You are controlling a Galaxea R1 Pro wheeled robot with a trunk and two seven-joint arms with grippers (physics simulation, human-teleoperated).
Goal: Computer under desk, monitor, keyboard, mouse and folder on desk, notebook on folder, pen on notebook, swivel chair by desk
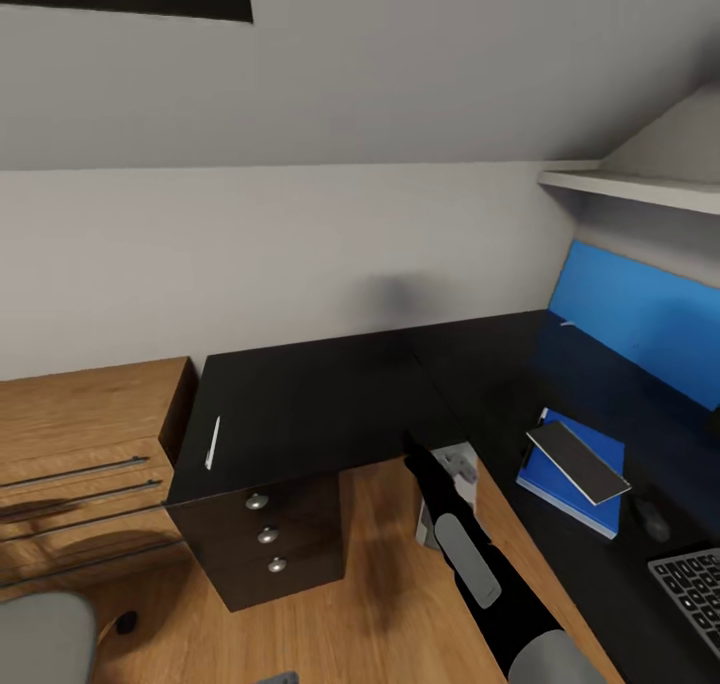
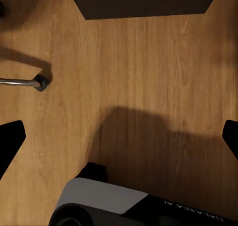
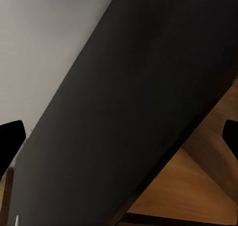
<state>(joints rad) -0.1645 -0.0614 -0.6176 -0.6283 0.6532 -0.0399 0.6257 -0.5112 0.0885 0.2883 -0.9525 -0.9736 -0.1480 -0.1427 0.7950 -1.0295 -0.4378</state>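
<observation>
The right arm reaches forward from the low right of the head view, its dark forearm with a grey panel pointing toward the inner corner of the desk (image 1: 330, 394). The right gripper (image 1: 455, 464) is at the end of it, just before the desk edge and above the wooden floor (image 1: 380, 584). In the right wrist view its two dark fingertips (image 3: 11, 141) stand far apart at the two sides of the picture, with nothing between them, so this pincer is apart. Ahead of it lies the black desk top (image 3: 129, 112), with the pale wall behind.

In the left wrist view the left fingertips (image 2: 10, 141) are also wide apart and hold nothing. This pincer looks down on the floor (image 2: 139, 62); below it is a part of the robot's own body in grey and black, and a thin metal leg with a castor (image 2: 38, 82) is off to one side.

The pen (image 1: 212, 442), a thin white stick, lies on the desk top far to the left of the right gripper, near the desk's left edge, above the black drawer unit (image 1: 270, 544). To the right of the gripper a blue folder (image 1: 570, 479) lies flat on the desk, with a dark notebook (image 1: 578, 461) on top of it, turned at an angle. Further right and nearer, a small dark mouse (image 1: 650, 517) and a corner of the keyboard (image 1: 690, 589) are on the desk. The grey seat of the swivel chair (image 1: 45, 634) is at the low left, well apart from the gripper.
</observation>
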